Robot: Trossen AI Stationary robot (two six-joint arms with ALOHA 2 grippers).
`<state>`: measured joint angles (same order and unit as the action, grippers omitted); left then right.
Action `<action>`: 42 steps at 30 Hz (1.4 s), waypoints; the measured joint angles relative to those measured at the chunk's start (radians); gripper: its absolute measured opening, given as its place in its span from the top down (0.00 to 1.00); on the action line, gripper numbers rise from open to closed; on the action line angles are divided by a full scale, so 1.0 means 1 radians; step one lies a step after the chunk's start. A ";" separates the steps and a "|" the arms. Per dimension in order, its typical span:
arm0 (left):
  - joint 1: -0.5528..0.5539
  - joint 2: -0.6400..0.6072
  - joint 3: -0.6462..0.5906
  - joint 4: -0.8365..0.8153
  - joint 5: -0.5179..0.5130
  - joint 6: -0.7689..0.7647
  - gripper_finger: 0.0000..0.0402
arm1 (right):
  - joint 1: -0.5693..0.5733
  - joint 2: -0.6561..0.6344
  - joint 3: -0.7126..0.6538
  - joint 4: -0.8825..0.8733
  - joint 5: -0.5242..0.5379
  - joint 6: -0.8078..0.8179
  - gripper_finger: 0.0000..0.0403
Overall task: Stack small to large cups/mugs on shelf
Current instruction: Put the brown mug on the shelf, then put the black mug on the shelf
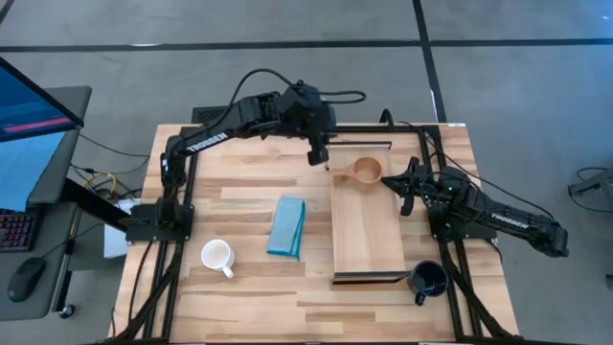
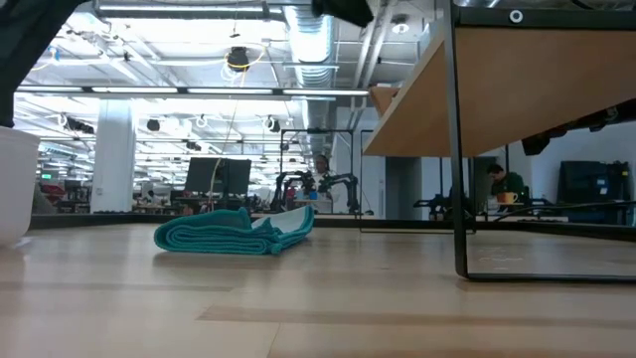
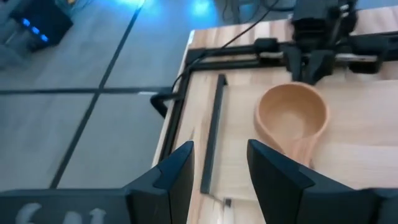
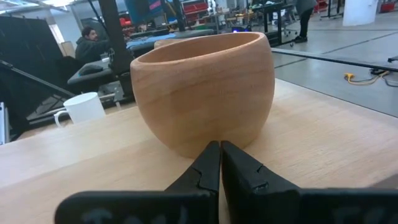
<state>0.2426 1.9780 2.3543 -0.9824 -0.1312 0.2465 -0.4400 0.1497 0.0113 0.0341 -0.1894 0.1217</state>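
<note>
The small wooden cup sits upright on the shelf, up at its far end, handle pointing left. The right gripper is parked just right of the cup, low on the shelf board, and its fingers are pretty much pressed together, holding nothing, tips right by the cup's base. The left gripper hangs over the shelf's far left corner, just beside the cup's handle; its fingers are spread a bit with nothing between them. The navy mug is on the table by the shelf's near right corner. The white mug stands well off to the left, with a folded blue cloth between it and the shelf.
</note>
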 joint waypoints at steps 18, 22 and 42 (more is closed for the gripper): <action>0.017 -0.433 -0.659 0.421 -0.039 -0.033 0.65 | 0.000 -0.005 0.185 -0.294 0.008 -0.104 0.91; 0.012 -0.635 -0.951 0.627 -0.077 -0.052 0.65 | 0.000 -0.029 0.188 -0.284 0.010 -0.104 0.91; -0.073 -0.981 -1.640 1.175 -0.100 -0.064 0.65 | 0.002 -0.105 0.283 -0.299 -0.024 0.036 0.91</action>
<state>0.1699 0.9968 0.7144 0.1922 -0.2311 0.1829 -0.4381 0.0452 0.2941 -0.2653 -0.2132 0.1577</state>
